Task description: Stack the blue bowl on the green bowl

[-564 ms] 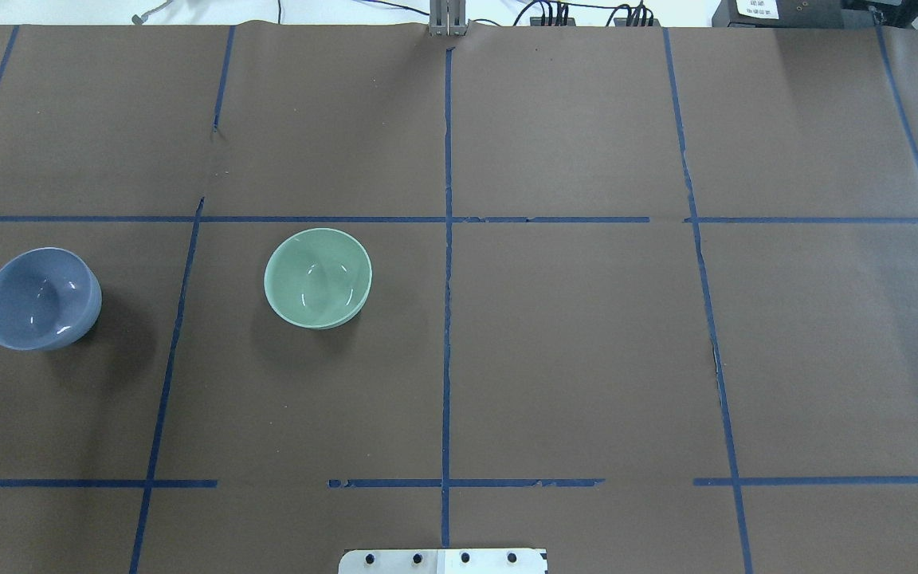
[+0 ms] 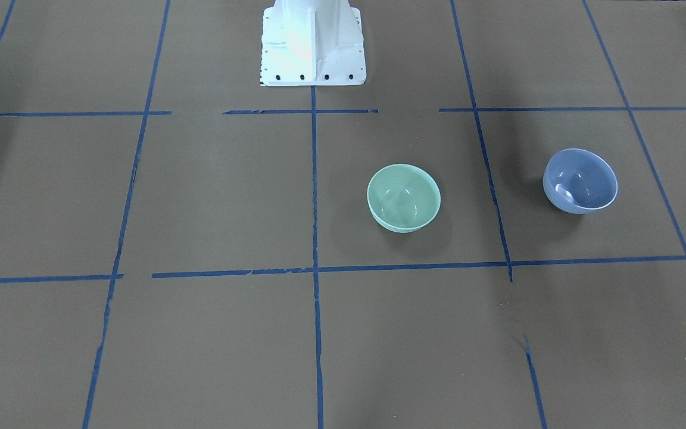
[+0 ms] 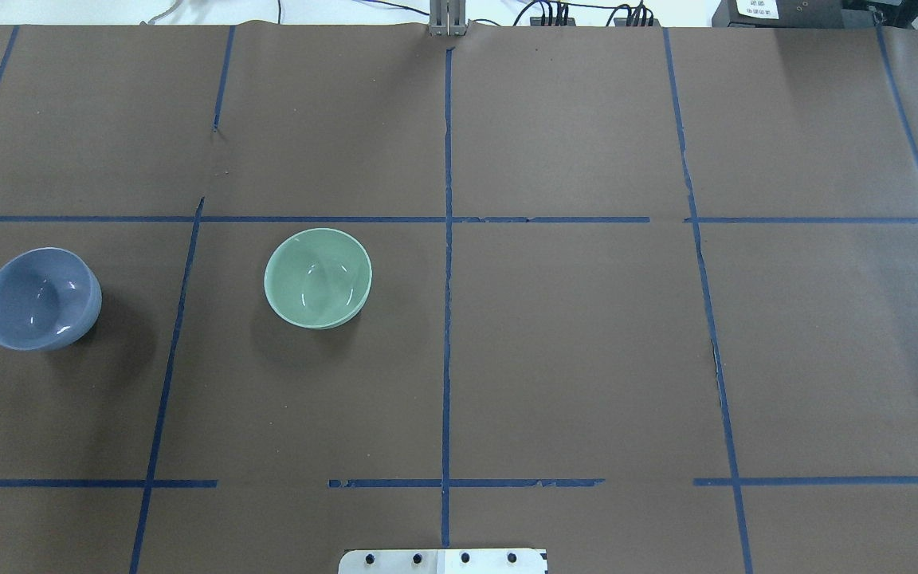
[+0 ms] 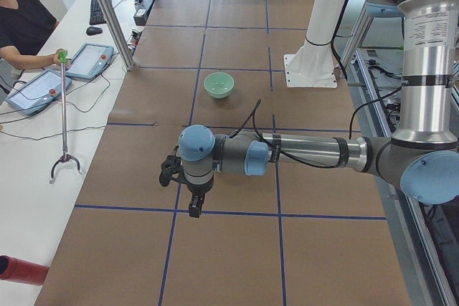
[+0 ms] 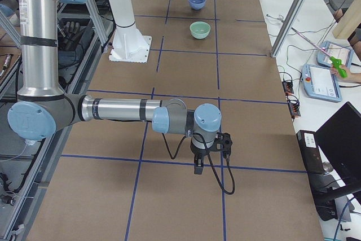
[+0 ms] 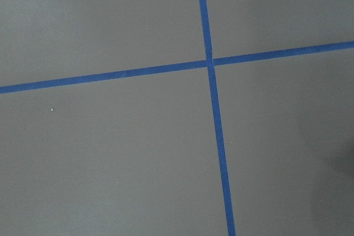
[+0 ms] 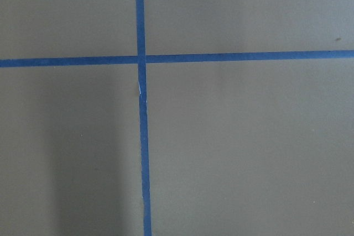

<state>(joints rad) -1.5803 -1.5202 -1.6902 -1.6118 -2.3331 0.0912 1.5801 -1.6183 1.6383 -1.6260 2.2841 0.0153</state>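
Note:
The blue bowl (image 3: 41, 298) stands upright on the brown table at the robot's far left; it also shows in the front view (image 2: 580, 180) and the right side view (image 5: 197, 1). The green bowl (image 3: 318, 277) stands upright to its right, apart from it, and shows in the other views too (image 2: 404, 197) (image 4: 219, 84) (image 5: 199, 29). Both bowls are empty. My left gripper (image 4: 193, 209) hangs over the table in the left side view, hiding the blue bowl there. My right gripper (image 5: 198, 167) hangs far from both bowls. I cannot tell whether either is open or shut.
The robot's white base (image 2: 312, 44) stands at the table's near edge. Blue tape lines (image 3: 447, 239) grid the brown cover. Beside the table an operator holds a grabber stick (image 4: 63, 116) near two tablets (image 4: 90, 61). Both wrist views show only tape crossings.

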